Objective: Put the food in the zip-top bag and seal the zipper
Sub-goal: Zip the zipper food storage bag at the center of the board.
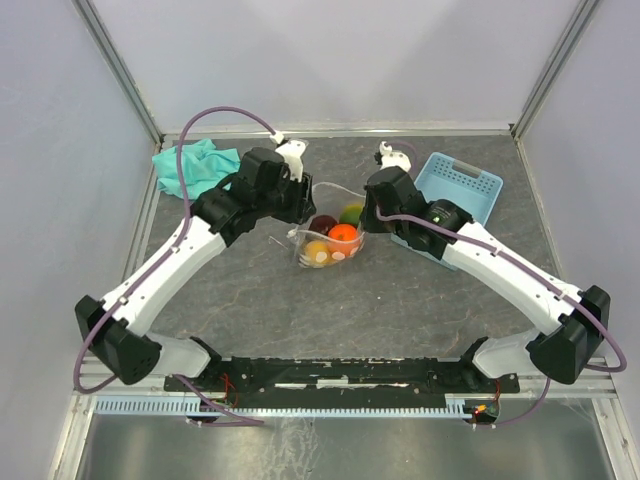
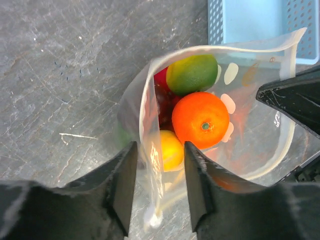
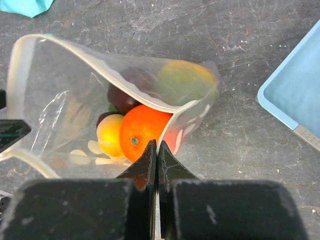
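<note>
At lower centre, right fingers (image 3: pixel 152 162) clamp the zip-top bag (image 3: pixel 55 115) rim, holding its mouth open; left fingers (image 2: pixel 127 180), apart, straddle the opposite edge.

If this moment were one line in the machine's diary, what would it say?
food: inside zip-top bag | zipper: open | left pincer: open, astride bag wall | right pincer: shut on bag rim

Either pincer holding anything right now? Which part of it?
Right pincer is shut on the bag, at its mouth rim. Left pincer is open and straddles the opposite rim without clamping it.
</note>
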You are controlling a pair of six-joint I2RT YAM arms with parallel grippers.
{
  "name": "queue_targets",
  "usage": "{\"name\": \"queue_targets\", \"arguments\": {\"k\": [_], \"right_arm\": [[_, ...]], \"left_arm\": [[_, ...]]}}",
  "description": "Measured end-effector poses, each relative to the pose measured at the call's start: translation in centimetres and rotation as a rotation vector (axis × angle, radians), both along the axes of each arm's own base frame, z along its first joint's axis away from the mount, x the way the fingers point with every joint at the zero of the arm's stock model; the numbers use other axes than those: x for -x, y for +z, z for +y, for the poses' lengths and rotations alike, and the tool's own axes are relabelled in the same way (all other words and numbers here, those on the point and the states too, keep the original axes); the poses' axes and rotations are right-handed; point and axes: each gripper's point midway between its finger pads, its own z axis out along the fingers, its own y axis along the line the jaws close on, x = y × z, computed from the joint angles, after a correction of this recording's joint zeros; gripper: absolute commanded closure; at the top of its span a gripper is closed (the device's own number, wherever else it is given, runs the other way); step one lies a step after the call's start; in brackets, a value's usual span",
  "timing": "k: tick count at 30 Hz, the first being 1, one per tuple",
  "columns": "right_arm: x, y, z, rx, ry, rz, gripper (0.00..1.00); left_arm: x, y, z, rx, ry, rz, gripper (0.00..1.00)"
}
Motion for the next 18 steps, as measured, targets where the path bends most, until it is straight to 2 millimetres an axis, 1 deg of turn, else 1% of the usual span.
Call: {"name": "queue_targets", "arguments": {"k": [3,5,7,10,11,14,18], "right_arm": [[0.0,0.8,-0.2,-0.009,-0.016,0.001,0.99],[0.1,1.0,-0.3,-0.009,-0.023,0.006,0.99],[0.2,1.1,-0.5,-0.006,-0.027,0.012,0.99],[0.3,1.3,-0.6,-0.001,-0.029,0.016,0.99],[0.3,1.3,-0.7,0.001,-0.031,0.018,0.99],[0.3,1.3,-0.9,0.003,-0.034,0.020,0.99],[0.2,1.3,-1.0,0.004,-0.036,0.022,0.99]], "left_arm": [[0.7,1.2,0.5,0.036,0.000,-0.050,0.37],[1.4,1.7,1.1,0.061,0.003,-0.085,0.27],[2.3,2.1,1.8,0.084,0.006,-0.120,0.19],[3.5,2.1,3.1,0.120,0.021,-0.184,0.10],[3.9,2.0,3.5,0.131,0.027,-0.203,0.08],[4.7,1.1,4.5,0.157,0.043,-0.250,0.07],[4.7,-0.8,4.7,0.188,0.041,-0.280,0.09]]}}
